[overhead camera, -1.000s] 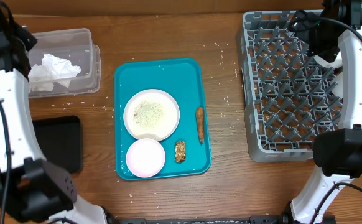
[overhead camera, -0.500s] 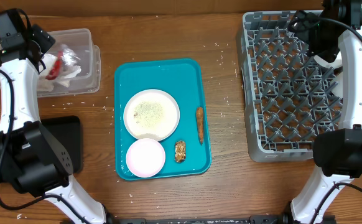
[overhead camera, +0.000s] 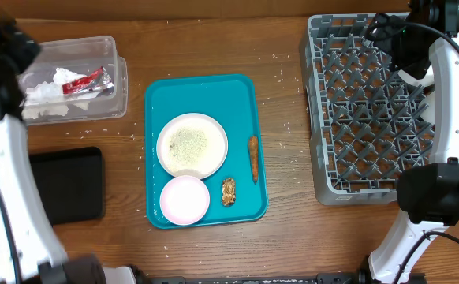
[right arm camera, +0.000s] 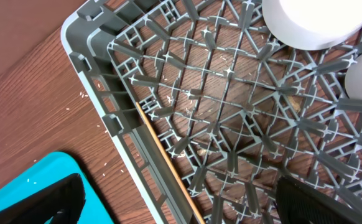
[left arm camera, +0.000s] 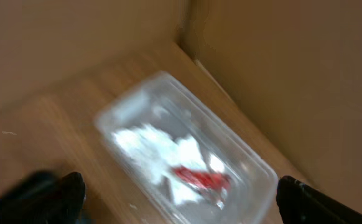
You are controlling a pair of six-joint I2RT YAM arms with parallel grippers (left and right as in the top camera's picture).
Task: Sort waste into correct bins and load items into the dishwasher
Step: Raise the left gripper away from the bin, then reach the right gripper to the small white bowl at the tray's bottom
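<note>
Left end effector: jaws spread, empty, above the clear tub at far left, which holds napkin and foil wrapper. Right end effector: spread, empty, over the dish rack. Sausage lies on the teal tray.

Grey lattice rack, teal tray, red-and-silver wrapper, white napkin
</note>
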